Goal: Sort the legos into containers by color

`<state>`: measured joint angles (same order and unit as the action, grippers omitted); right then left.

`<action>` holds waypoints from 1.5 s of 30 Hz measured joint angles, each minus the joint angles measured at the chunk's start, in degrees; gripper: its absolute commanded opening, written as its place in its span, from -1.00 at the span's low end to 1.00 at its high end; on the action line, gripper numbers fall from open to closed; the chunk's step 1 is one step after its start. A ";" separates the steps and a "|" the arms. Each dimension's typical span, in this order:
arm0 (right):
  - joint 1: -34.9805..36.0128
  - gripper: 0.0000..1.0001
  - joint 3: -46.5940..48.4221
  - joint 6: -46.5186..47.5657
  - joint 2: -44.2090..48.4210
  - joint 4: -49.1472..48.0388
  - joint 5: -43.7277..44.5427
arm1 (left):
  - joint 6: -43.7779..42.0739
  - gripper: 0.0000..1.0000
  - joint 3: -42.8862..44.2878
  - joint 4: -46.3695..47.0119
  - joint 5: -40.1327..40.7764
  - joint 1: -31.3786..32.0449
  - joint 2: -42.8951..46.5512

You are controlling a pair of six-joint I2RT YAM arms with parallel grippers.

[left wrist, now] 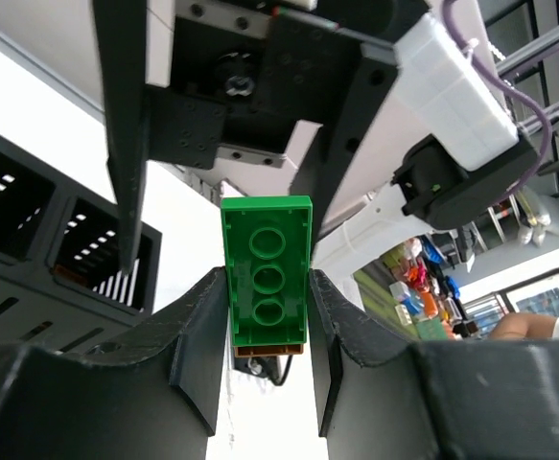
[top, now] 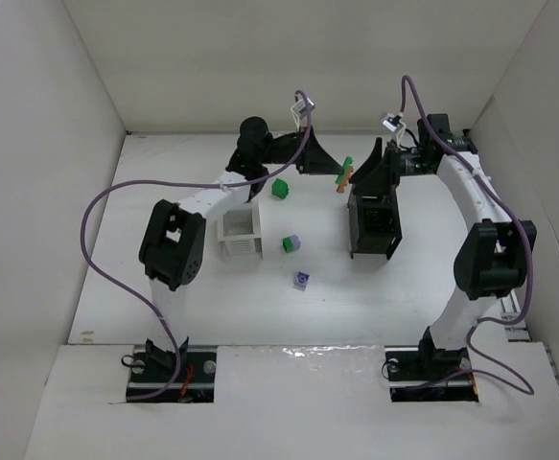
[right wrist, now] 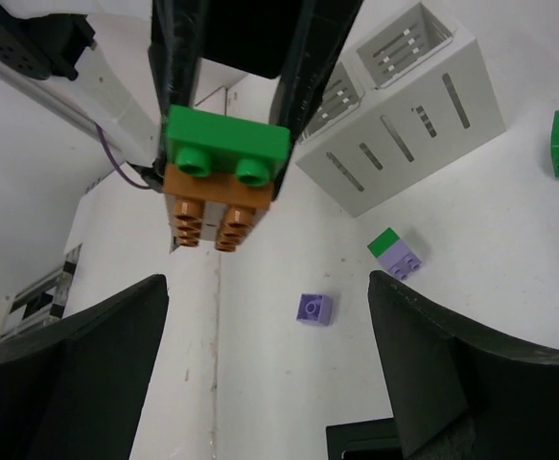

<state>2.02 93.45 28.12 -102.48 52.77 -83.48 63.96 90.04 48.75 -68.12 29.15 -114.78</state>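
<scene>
Left wrist view: left jaws pinching green lego (left wrist: 267, 273) stacked on orange lego (left wrist: 267, 350), above desk (right wrist: 509, 259). Right jaws spread wide, flanking stack, not touching.

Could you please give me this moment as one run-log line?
left jaws: shut on green-orange lego stack, midair | right jaws: open, facing it

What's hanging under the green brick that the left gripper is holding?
An orange brick is stuck beneath the green brick, its studs showing. The left gripper clamps the green brick's sides, so its upper end is in view.
</scene>
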 measured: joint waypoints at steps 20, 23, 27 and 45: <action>1.31 -0.06 1.73 -0.50 -0.48 -0.24 1.57 | -2.19 -1.00 1.09 -1.70 0.59 1.66 -3.80; 1.29 -0.33 1.73 -0.94 -0.52 -0.22 1.64 | -2.32 -1.00 1.09 -1.46 0.42 1.66 -3.80; 1.29 -0.54 1.77 -1.64 -0.52 -0.35 1.77 | -2.47 -1.00 1.09 -1.44 0.42 1.77 -3.80; -1.84 -1.00 -0.44 2.14 -0.17 2.95 1.05 | -6.03 -1.00 1.49 -4.57 2.34 1.05 -3.78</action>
<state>0.19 93.01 30.26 -102.65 55.72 -82.43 57.93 91.53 44.18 -65.78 30.20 -118.56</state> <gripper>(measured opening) 0.438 0.302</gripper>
